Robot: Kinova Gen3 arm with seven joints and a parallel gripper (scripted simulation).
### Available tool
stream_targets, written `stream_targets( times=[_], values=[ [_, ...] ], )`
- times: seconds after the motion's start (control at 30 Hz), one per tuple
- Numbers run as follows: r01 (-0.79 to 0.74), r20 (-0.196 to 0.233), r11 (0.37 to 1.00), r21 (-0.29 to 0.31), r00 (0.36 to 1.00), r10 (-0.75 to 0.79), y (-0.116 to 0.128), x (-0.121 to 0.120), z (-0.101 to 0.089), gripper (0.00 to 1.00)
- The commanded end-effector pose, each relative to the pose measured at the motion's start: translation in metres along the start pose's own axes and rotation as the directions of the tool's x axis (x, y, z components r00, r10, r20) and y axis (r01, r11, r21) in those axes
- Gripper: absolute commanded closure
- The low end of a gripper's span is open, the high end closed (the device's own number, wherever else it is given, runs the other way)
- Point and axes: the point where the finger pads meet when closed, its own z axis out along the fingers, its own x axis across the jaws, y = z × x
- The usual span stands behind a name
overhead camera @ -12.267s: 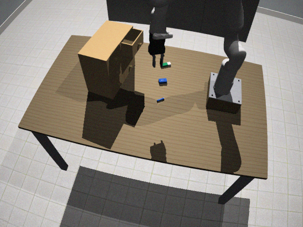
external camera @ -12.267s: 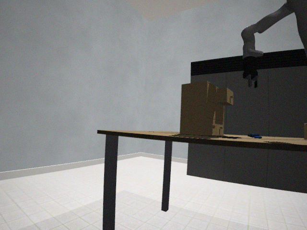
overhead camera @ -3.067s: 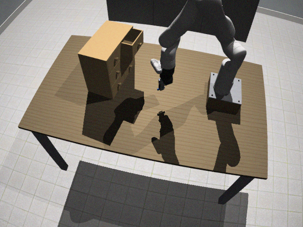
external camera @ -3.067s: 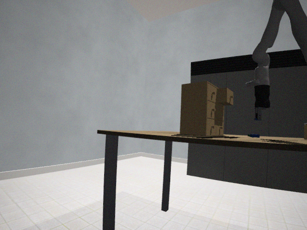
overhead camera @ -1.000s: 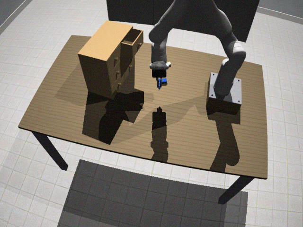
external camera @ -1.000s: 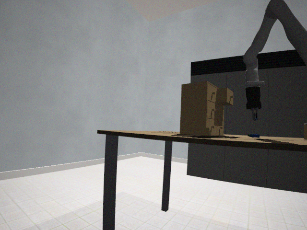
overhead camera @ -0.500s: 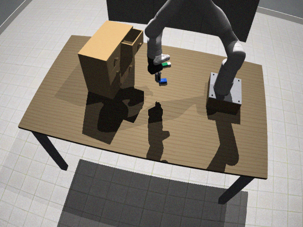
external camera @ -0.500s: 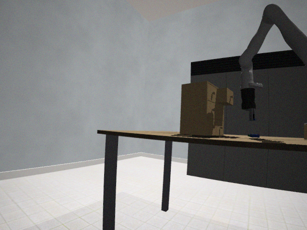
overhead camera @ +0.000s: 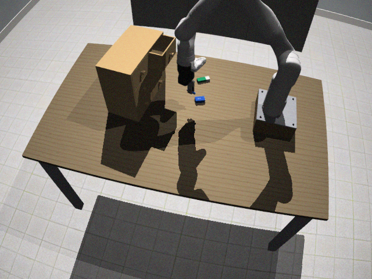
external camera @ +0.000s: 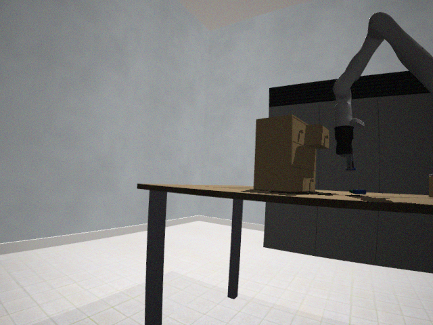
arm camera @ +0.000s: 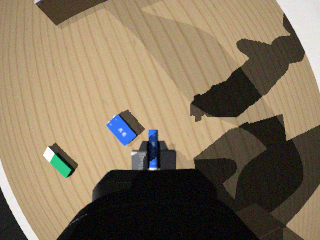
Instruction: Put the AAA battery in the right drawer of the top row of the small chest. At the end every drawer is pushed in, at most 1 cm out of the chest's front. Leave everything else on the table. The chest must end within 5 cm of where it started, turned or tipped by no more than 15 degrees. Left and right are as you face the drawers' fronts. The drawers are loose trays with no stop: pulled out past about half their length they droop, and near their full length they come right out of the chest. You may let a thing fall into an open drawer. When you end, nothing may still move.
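Above the bench (overhead camera: 90,168), gripper (overhead camera: 191,89) clamped on level battery (arm camera: 152,147), short of the open drawer (overhead camera: 162,45); risk: releasing here drops it beside the chest (overhead camera: 126,60).

The top view looks steeply down from high above the black two-finger pincer (overhead camera: 190,88), taking in the whole brown wooden table (overhead camera: 90,168). The exterior view sits low and far off to the pincer's (external camera: 349,164) side, level with the table edge (external camera: 195,189), facing a grey wall. The wrist view looks straight down past the pincer (arm camera: 152,155), close in. All three share the table patch beneath it.
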Motion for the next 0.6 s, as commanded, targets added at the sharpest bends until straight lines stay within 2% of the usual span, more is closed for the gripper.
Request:
stream_targets(
  times=[0.0,0.17,0.57],
  values=[
    [0.068,-0.003,0.998,0.001,0.998,-0.068,0.008,-0.010,-0.001,0.76],
    [0.147,-0.003,0.989,-0.007,0.989,-0.147,0.016,-0.016,-0.002,0.76],
    [0.210,-0.001,0.978,-0.015,0.978,-0.210,0.022,-0.020,-0.003,0.76]
  ],
)
